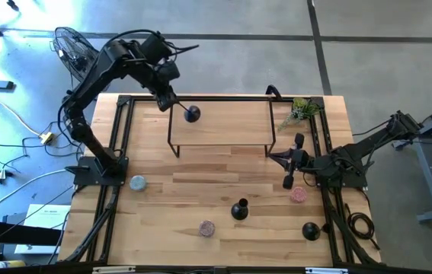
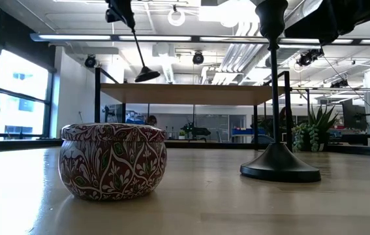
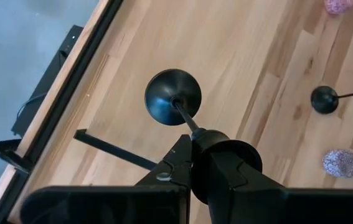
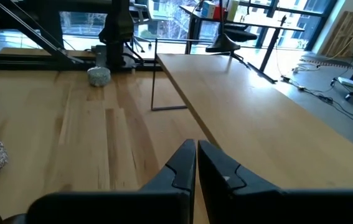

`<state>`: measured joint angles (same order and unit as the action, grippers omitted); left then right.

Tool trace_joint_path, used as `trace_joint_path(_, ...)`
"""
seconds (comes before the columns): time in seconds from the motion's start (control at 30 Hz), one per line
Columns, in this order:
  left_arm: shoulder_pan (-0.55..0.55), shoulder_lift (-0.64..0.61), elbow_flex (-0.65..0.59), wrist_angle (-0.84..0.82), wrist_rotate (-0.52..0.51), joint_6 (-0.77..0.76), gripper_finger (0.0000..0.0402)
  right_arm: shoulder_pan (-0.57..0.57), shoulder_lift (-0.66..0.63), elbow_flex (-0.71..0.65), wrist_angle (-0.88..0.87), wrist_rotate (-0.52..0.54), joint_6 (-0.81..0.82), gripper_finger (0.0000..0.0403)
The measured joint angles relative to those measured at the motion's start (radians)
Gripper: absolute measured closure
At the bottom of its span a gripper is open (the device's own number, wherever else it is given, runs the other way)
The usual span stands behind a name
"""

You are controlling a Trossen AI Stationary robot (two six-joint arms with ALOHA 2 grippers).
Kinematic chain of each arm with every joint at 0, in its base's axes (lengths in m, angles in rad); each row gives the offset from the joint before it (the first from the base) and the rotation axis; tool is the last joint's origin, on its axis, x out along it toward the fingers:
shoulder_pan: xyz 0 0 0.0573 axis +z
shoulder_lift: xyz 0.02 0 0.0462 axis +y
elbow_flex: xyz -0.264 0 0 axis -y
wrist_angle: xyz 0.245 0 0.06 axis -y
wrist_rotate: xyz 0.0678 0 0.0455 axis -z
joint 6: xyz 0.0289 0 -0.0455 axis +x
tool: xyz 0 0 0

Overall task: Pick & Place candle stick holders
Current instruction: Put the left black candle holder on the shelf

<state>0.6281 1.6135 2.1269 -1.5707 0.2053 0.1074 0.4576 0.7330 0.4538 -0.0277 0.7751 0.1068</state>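
Note:
Three black candle stick holders show. My left gripper (image 1: 168,100) is over the far raised wooden shelf (image 1: 223,129), shut on one holder (image 1: 192,114), whose domed base (image 2: 147,75) hangs just above the shelf top. The second holder (image 1: 239,209) stands on its base mid-table, near the front, and shows close in the low view (image 2: 280,163). The third holder (image 1: 310,230) stands at the front right. My right gripper (image 4: 196,152) is shut and empty at the table's right, beside the shelf's right end (image 1: 289,176). My left gripper pinches the holder's cup by the wall of its flared rim between its two fingers; the cup shows between and beside the fingers. The fingers come from above, slanting from the table's far left. The holder hangs tilted below them, its base (image 3: 173,96) lowest and clear of the shelf.
A patterned tin (image 2: 113,160) sits near the front (image 1: 206,227), a grey-blue tin (image 1: 137,183) at the left, a pink tin (image 1: 298,195) beside my right gripper. A potted plant (image 1: 301,111) stands at the far right. Black frame rails (image 1: 113,152) run along both table sides.

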Motion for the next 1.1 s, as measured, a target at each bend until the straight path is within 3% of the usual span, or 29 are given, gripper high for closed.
trace_joint_path(1.1,0.001,-0.002,-0.055,0.003,-0.062,-0.008,0.0385,0.0,0.0,0.0,-0.009,-0.004,0.027,0.0391)
